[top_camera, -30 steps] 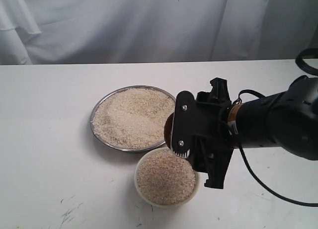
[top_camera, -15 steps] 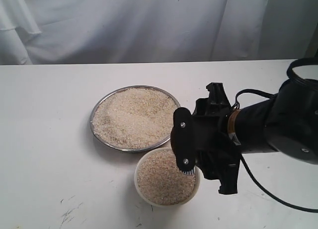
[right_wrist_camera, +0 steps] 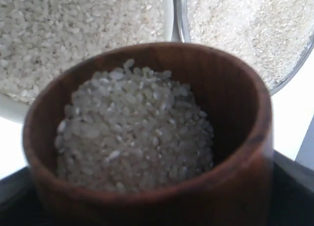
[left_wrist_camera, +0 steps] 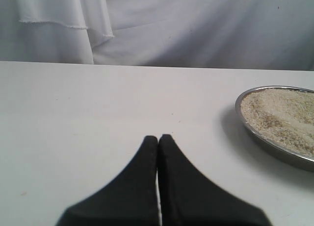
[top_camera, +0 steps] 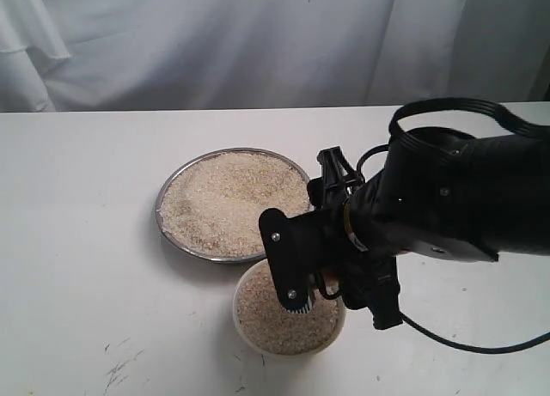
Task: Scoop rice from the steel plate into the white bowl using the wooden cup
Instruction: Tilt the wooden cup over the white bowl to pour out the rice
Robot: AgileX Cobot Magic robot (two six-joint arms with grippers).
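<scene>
R fingers (top_camera: pixel 288 260) clamped on wooden cup (right_wrist_camera: pixel 235 108); cup partly filled w/ rice (right_wrist_camera: pixel 135 128), hanging over white bowl (top_camera: pixel 249 338), which sits just beside steel plate (top_camera: pixel 163 214). L fingers (left_wrist_camera: pixel 142 187) pressed shut, empty, well above surface (left_wrist_camera: pixel 73 103). Risk: bowl looks near full, so a fast or off-centre tip prob sends grains over its rim onto surface. Ext view: arm hides cup and part of bowl; cup tilt and finger contact hard to make out.
</scene>
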